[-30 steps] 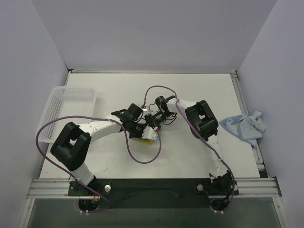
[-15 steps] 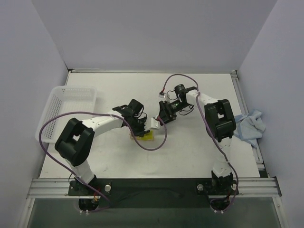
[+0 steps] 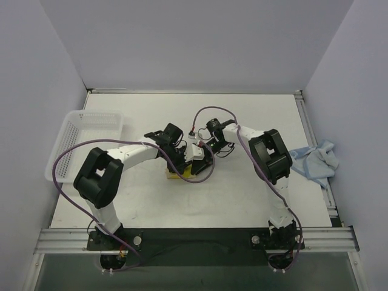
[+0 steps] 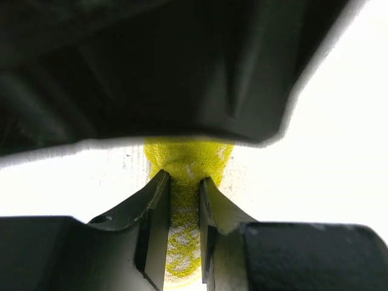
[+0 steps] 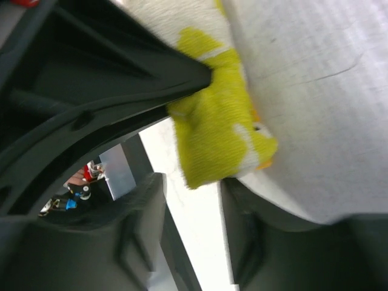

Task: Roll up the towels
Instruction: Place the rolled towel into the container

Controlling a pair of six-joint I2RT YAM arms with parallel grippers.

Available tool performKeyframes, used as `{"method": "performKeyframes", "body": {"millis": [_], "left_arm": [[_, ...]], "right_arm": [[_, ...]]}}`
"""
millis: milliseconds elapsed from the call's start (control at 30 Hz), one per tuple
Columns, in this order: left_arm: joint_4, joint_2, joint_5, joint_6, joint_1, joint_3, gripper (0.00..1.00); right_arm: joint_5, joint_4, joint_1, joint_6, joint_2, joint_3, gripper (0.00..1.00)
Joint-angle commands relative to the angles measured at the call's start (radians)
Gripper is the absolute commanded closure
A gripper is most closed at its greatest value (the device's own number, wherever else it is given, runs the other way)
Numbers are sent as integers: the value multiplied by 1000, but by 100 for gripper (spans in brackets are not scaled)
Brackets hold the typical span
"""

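Note:
The cream-white towel with yellow and green prints [image 3: 182, 174] lies bunched on the table's middle. My left gripper [image 3: 177, 160] is shut on it; in the left wrist view both jaws pinch a yellow fold [image 4: 183, 212] of it. My right gripper [image 3: 199, 157] is at the towel's right end. In the right wrist view the towel's yellow end [image 5: 218, 133] hangs between the tips of the open fingers [image 5: 139, 236], which are closing. The light blue towel [image 3: 315, 159] lies crumpled at the table's right edge, away from both grippers.
A white plastic mesh basket [image 3: 79, 139] stands at the left edge of the table. Purple cables [image 3: 194, 182] loop from both arms over the table near the printed towel. Grey walls close in the back and sides.
The right arm swung out to the right, then came back left, its gripper staying beside the towel's right end. The left gripper shifted slightly, still on the printed towel.

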Motion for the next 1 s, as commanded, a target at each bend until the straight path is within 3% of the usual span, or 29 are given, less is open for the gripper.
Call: {"method": "performKeyframes", "body": {"millis": [0, 267, 433, 667, 900, 933, 967], "left_arm": [[-74, 45, -7, -25, 6, -14, 74], [-71, -20, -13, 22, 0, -40, 54], [-21, -73, -52, 41, -29, -80, 43], [15, -24, -110, 48, -59, -86, 39], [24, 27, -145, 59, -63, -94, 40], [26, 38, -147, 58, -63, -95, 41], [26, 44, -156, 52, -63, -97, 49]], "right_arm": [[30, 9, 8, 31, 47, 41, 63], [18, 30, 1, 76, 58, 43, 100], [-19, 30, -10, 97, 64, 46, 100], [-65, 32, -24, 137, 81, 57, 100], [-78, 30, -41, 148, 99, 69, 100], [-80, 29, -42, 148, 104, 70, 100], [-79, 30, -42, 148, 104, 73, 100]]}}
